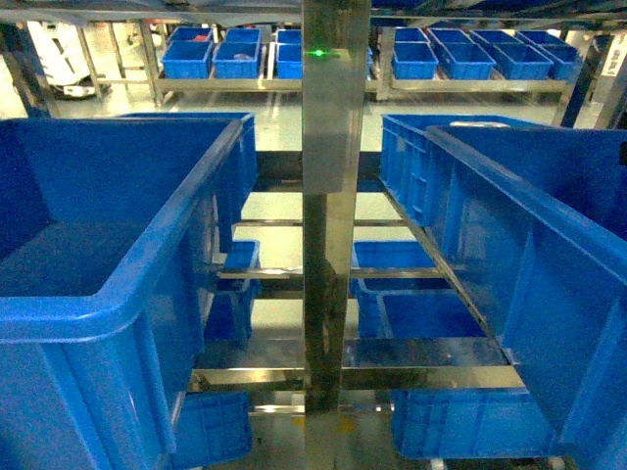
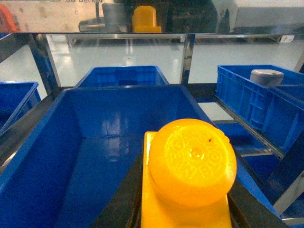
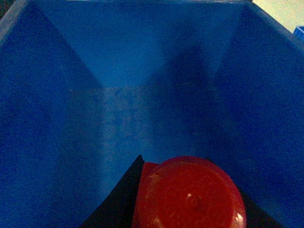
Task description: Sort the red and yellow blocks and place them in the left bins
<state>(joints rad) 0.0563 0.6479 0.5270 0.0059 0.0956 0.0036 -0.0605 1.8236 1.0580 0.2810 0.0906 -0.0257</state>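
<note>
In the left wrist view a glossy orange-yellow block (image 2: 190,164) with a round stud facing the camera sits between the black fingers (image 2: 124,199) of my left gripper (image 2: 185,197), which is shut on it above the near rim of a deep blue bin (image 2: 57,123). My right gripper (image 3: 187,211) is shut on a red block (image 3: 190,192), held low inside another deep blue bin (image 3: 118,71); which bin that is cannot be told. The head view shows a large left bin (image 1: 186,211) but neither gripper.
A steel upright post (image 1: 333,196) stands in the middle of the rack. Blue crates (image 1: 509,186) fill the right side, and smaller ones sit on lower shelves. A grey object (image 2: 266,76) rests in the crate to the right. A steel shelf (image 2: 57,16) hangs overhead.
</note>
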